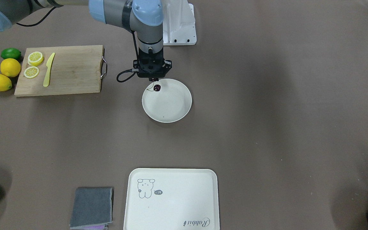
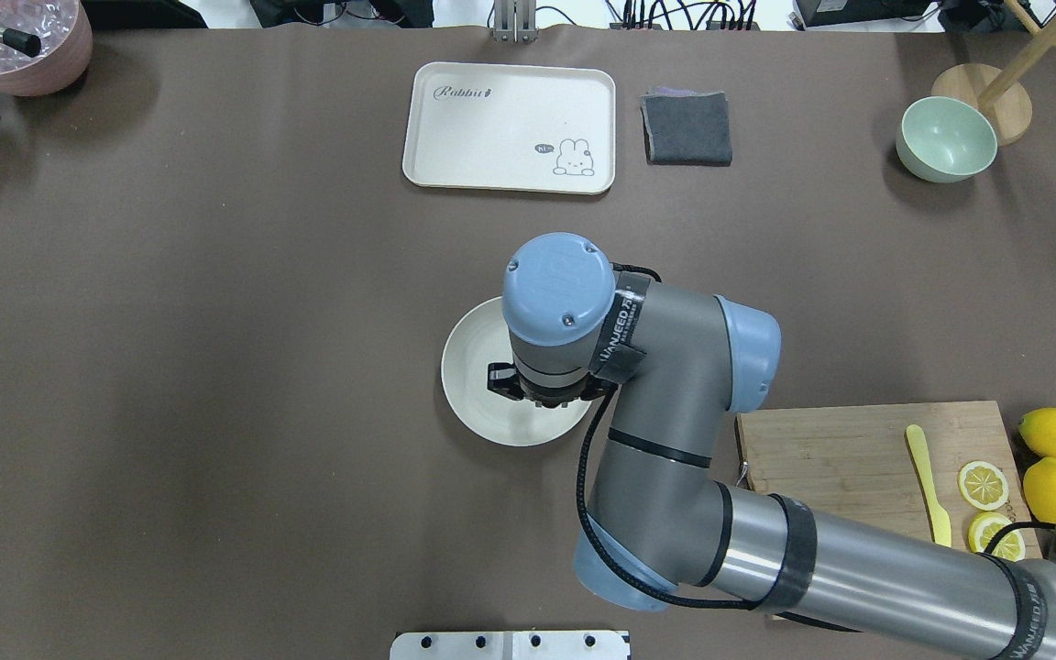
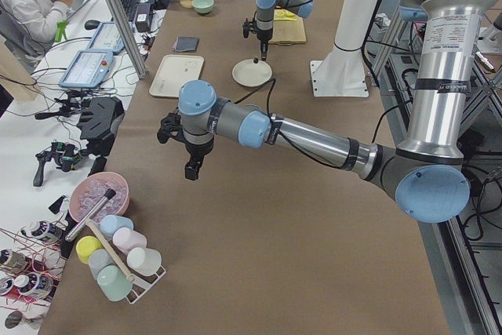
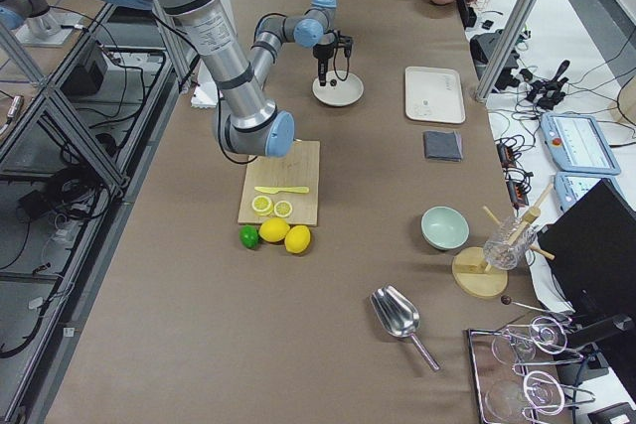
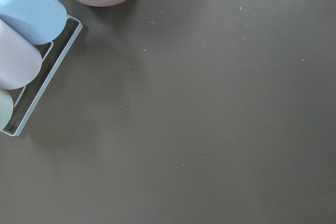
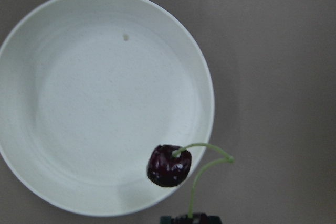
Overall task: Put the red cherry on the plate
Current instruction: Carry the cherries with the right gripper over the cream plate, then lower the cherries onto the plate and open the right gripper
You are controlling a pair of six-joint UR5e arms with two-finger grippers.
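Note:
The red cherry (image 6: 169, 165) hangs by its thin green stem over the near rim of the plate (image 6: 105, 103), a round cream-white dish. Its twin is pinched at the bottom edge of the right wrist view. My right gripper (image 1: 153, 80) is shut on the cherry, just above the plate's (image 1: 171, 105) edge nearest the robot. From overhead the wrist hides both the gripper and the fruit, and only part of the plate (image 2: 473, 367) shows. My left gripper (image 3: 190, 172) hovers over bare table far from the plate; I cannot tell whether it is open or shut.
A wooden cutting board (image 1: 72, 68) carries lemon slices (image 1: 35, 58) and a yellow knife (image 1: 48, 68), with two lemons (image 1: 10, 67) and a lime (image 1: 11, 53) beside it. A rabbit tray (image 1: 174, 199), grey cloth (image 1: 92, 207), green bowl (image 2: 945, 139) and pink ice bowl (image 2: 24, 41) line the far side.

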